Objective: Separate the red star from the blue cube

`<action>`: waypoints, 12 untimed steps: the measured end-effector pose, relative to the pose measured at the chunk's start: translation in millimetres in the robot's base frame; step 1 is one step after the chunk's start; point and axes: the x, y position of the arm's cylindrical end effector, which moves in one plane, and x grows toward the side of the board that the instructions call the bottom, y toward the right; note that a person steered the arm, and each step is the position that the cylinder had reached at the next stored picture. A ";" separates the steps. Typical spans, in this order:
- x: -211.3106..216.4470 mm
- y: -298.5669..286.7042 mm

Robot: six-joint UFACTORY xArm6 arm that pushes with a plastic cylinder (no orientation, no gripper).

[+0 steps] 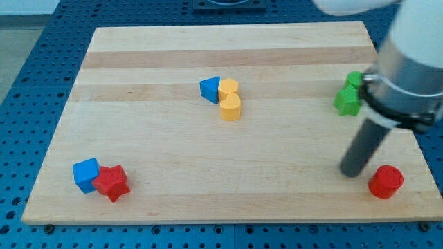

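The red star [112, 182] lies near the board's bottom-left corner, touching the blue cube [86, 174] on the cube's right side. My tip [350, 171] rests on the board at the view's lower right, far from both blocks and just left of a red cylinder [385, 182].
A blue triangular block [210, 88] touches a yellow block [228, 88] and a yellow heart-like block [230, 107] near the board's top centre. Two green blocks [348, 99] sit at the right edge, partly behind the arm. The wooden board [228, 55] lies on a blue perforated table.
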 end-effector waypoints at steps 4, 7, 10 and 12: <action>64.3 -79.0; 64.1 -219.3; 61.6 -387.6; -16.1 -290.0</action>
